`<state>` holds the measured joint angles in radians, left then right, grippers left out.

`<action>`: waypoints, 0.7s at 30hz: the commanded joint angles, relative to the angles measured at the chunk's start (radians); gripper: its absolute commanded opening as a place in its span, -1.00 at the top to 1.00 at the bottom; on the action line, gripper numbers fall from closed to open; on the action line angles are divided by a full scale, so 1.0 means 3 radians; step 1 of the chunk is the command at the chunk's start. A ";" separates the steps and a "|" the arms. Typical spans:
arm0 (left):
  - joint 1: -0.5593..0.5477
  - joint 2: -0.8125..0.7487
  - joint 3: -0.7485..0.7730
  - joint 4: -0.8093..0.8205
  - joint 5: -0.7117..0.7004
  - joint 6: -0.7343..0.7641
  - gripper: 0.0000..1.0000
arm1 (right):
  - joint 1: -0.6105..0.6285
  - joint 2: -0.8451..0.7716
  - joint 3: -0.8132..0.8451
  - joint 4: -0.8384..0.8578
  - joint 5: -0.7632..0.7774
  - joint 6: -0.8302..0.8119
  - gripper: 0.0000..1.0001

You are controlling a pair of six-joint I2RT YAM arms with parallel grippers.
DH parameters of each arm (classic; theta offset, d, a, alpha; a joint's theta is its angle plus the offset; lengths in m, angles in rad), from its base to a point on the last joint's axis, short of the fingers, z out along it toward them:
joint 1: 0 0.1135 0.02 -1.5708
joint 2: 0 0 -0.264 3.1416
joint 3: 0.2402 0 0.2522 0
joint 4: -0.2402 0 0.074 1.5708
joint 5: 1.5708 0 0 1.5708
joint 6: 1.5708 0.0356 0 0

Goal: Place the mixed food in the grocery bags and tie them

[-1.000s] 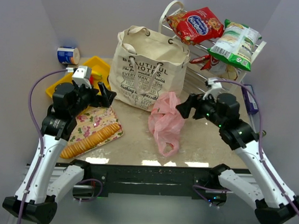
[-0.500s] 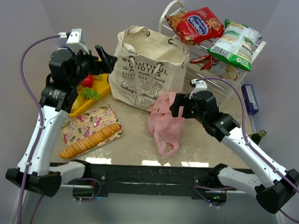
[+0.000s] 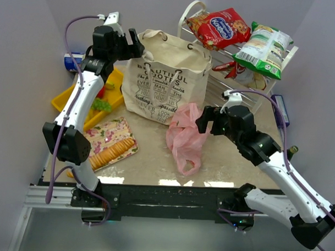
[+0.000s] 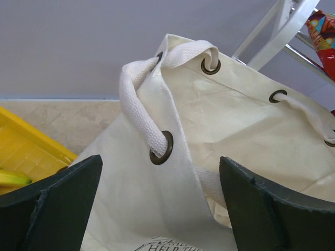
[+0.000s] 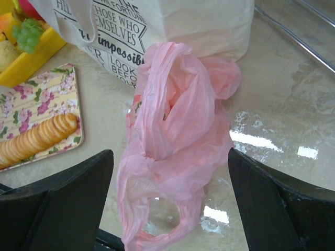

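Although both arms are at the bags, nothing of the task is seen to be done. The cookie packet point(image 3: 219, 28) and chip packet point(image 3: 264, 49) are lying on the rack point(image 3: 187, 16) behind the tote point(image 3: 166, 76), and the grapes point(image 3: 102, 105) and other fruit are in the tray point(image 3: 63, 98).

The tote is stood upright at the back of the table point(image 3: 227, 155), with its mouth open and its rope handles loose. The pink bag point(image 3: 184, 138) is crumpled on the table just in front of it, untied.

The left gripper point(image 3: 134, 47) is held at the tote's upper left corner, jaws spread wide and nothing grasped. In its wrist view a rope handle and an eyelet are framed between the fingers. The right gripper point(image 3: 202, 120) is poised over the pink bag, jaws likewise released and nothing grasped. All the loading and both ties are judged to be outstanding.

The tote's bottom is hidden by its own walls, so its contents cannot be told. The pink bag's folds are too crumpled for anything inside to be made out. Part of the tray is covered by the left arm, and only a sliver of banana point(image 4: 11, 179) is shown in the left wrist view. The red items on the rack's lower shelf cannot be identified.
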<state>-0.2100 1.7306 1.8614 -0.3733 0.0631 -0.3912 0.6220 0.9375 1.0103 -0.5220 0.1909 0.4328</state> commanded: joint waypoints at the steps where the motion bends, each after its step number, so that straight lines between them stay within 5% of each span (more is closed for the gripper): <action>1: -0.0011 0.0117 0.0356 0.0053 0.0182 0.0133 -0.66 | 0.0023 -0.0128 0.0211 -0.0167 -0.0043 -0.0118 -0.89; 6: -0.0011 -0.0097 -0.0112 0.0205 0.0326 0.0194 0.67 | 0.0023 -0.0164 0.0400 -0.0381 -0.0064 -0.0159 -0.88; 9: -0.0011 -0.0414 -0.0613 0.0456 0.0434 0.0286 0.98 | 0.0023 -0.0154 0.0661 -0.0504 -0.0099 -0.0200 -0.87; 21: -0.0011 -0.1667 -0.2231 0.1350 0.0429 0.0619 1.00 | 0.0013 0.0800 0.2297 -0.0776 0.0202 -0.0787 -0.97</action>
<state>-0.2131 1.3106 1.2961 -0.1051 0.1974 -0.2565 0.6228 1.0443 1.5623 -0.7280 0.1818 0.3065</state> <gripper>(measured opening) 0.027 0.986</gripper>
